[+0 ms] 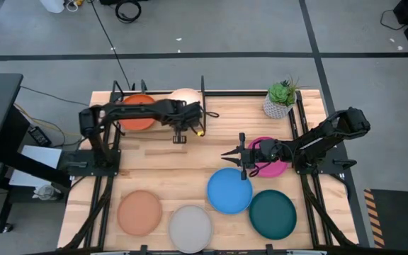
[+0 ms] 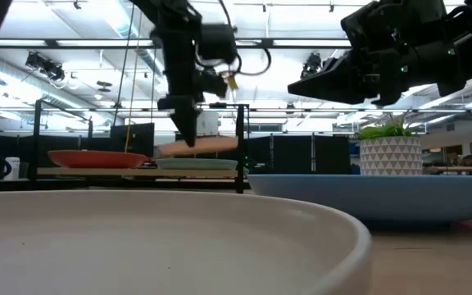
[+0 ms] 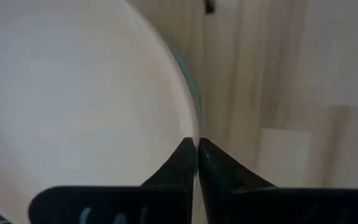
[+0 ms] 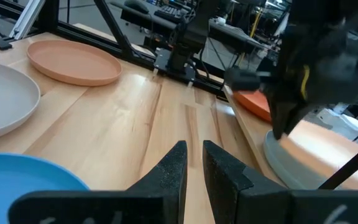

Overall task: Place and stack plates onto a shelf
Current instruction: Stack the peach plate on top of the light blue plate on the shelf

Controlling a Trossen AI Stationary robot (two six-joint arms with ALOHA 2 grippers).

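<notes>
My left gripper [image 2: 187, 141] stands over the shelf [image 2: 129, 172] at the table's far edge, shut on the pale peach plate [image 2: 207, 145]. Under that plate a light blue plate [image 2: 197, 164] lies on the plank. Left of them the orange plate [image 2: 97, 158] also rests on the plank. My right gripper [image 1: 234, 157] hovers near mid-table beside the magenta plate [image 1: 269, 161], open by a narrow gap and holding nothing. Flat on the table lie the bright blue [image 1: 229, 190], dark teal [image 1: 273, 212], terracotta [image 1: 139, 211] and grey-white [image 1: 190, 227] plates. My left gripper pinches the pale peach plate's rim [image 3: 188, 127] between its two fingers [image 3: 179, 158]. It comes from above, pointing down. The plate hangs nearly level, a little tilted, just above the light blue plate, whose rim [image 3: 192, 74] shows below it.
A potted plant [image 1: 280, 99] stands at the far right corner. The shelf's black upright divider [image 2: 241, 147] rises just right of the held plate. Black frame rails run along the table's left and right sides. Bare wood lies between the shelf and the near row of plates.
</notes>
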